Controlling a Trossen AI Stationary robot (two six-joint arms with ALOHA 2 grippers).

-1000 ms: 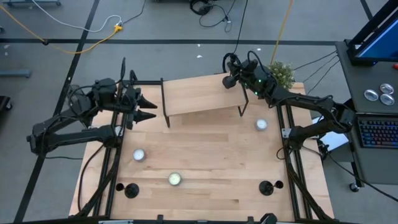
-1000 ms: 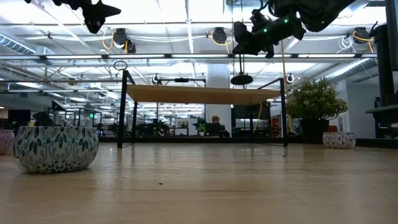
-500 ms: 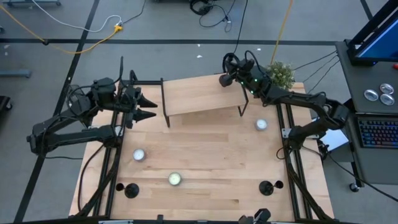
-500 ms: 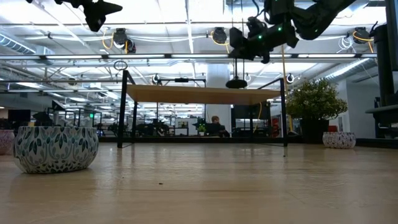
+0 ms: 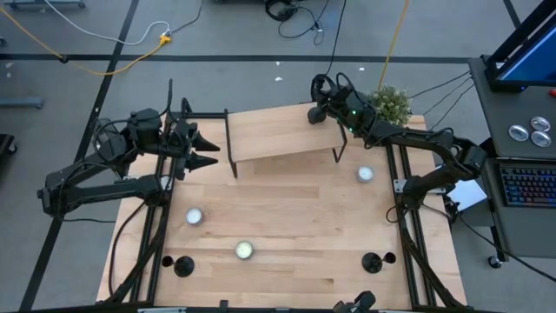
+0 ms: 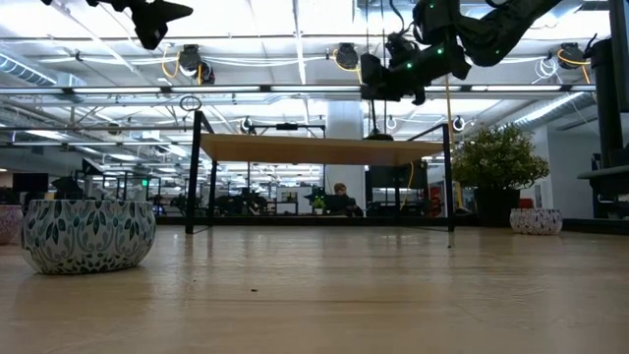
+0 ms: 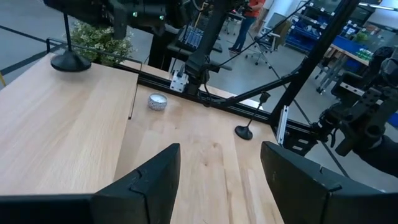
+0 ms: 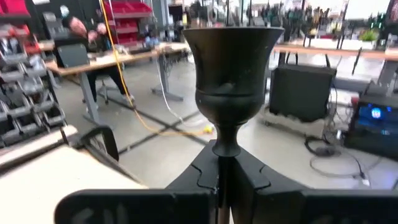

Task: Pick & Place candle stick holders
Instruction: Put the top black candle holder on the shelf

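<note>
The right gripper (image 8: 222,163) is clamped on the thin stem of a candle stick holder (image 8: 229,68), whose cup stands upright just above the closed fingers. In the left wrist view the holder's round base (image 7: 70,61) sits on, or a hair above, the raised wooden shelf (image 5: 278,132), directly beneath that claw. The piece reads as rigid, light and bottom-weighted (probably metal); the smooth, narrow stem could twist or slip in the pads, so a hold low on the stem, kept vertical, looks safest.

Against the frame one second ago, the right claw has moved slightly inward over the shelf's far corner and come lower; the base no longer hangs visibly clear of the shelf top in the low view.

The left gripper (image 7: 214,177) waits with fingers apart, empty, beside the shelf's opposite end. Two more holders (image 5: 183,265) (image 5: 373,261) stand on the table, well apart from both claws.
</note>
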